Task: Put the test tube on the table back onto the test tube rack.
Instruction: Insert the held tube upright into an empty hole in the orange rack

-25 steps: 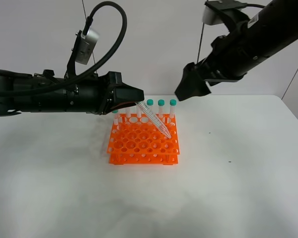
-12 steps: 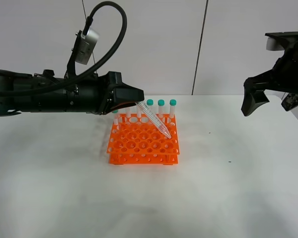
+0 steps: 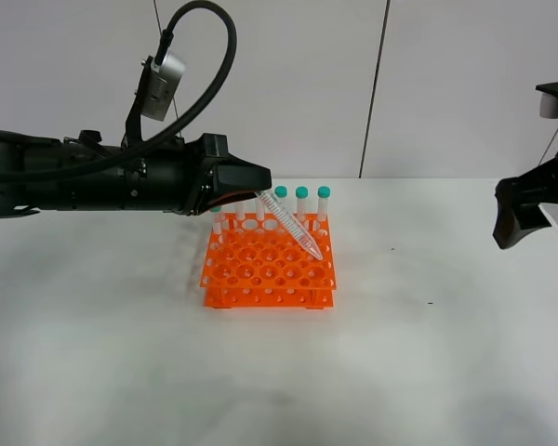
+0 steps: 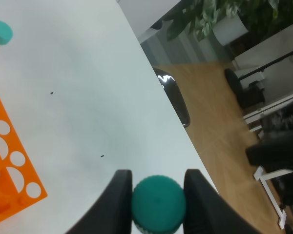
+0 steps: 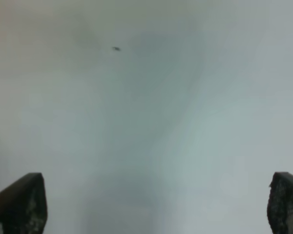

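Test tube (image 3: 290, 226) slanted over the rack (image 3: 260, 275), cap (image 4: 158, 202) pinched between left fingers (image 4: 118, 201); right fingers (image 5: 20, 204) wide apart, empty.

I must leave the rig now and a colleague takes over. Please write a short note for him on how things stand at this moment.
Left gripper: shut on the teal cap of the test tube.
Right gripper: open, empty, far to the right, away from the rack.
Test tube: off the table, slanted, tip well above the orange test tube rack.
Other capped tubes stand upright in the rear row.
Done: tube lifted.
Left: set it upright, lower it into a free hole, release.
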`<state>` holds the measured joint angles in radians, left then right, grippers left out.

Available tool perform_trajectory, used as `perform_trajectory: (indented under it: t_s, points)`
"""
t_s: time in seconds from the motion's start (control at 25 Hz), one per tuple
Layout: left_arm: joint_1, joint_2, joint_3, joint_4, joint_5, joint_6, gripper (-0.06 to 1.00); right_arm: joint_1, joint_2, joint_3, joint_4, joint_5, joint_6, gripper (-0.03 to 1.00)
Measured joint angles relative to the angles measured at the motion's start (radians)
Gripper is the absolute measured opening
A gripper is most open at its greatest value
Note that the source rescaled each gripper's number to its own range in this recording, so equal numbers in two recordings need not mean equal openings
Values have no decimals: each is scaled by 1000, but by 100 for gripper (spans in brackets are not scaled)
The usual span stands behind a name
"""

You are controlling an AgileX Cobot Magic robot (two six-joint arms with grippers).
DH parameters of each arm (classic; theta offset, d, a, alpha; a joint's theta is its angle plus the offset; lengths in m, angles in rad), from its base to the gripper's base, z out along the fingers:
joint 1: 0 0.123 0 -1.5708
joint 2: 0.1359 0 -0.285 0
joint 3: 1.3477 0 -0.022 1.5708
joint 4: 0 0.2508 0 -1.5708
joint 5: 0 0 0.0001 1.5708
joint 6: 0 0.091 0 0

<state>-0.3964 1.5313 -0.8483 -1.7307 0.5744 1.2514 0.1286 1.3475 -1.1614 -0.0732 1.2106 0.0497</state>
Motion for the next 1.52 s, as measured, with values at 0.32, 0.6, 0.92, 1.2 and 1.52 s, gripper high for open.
perform_trajectory:
  t_s: [0.32, 0.6, 0.92, 1.2, 1.52]
  points:
    - [0, 0, 0, 0, 1, 0, 1, 0, -74, 108, 66, 0, -121, 100]
    - [0, 0, 0, 0, 1, 0, 1, 0, -242, 266, 121, -4, -137, 100]
    - [0, 0, 0, 0, 1, 0, 1, 0, -658, 605, 143, -185, -140, 100]
    - [0, 0, 0, 0, 1, 0, 1, 0, -984, 666, 145, -181, -141, 100]
    - [0, 0, 0, 0, 1, -1, 1, -60, -1073, 668, 149, -181, -141, 100]
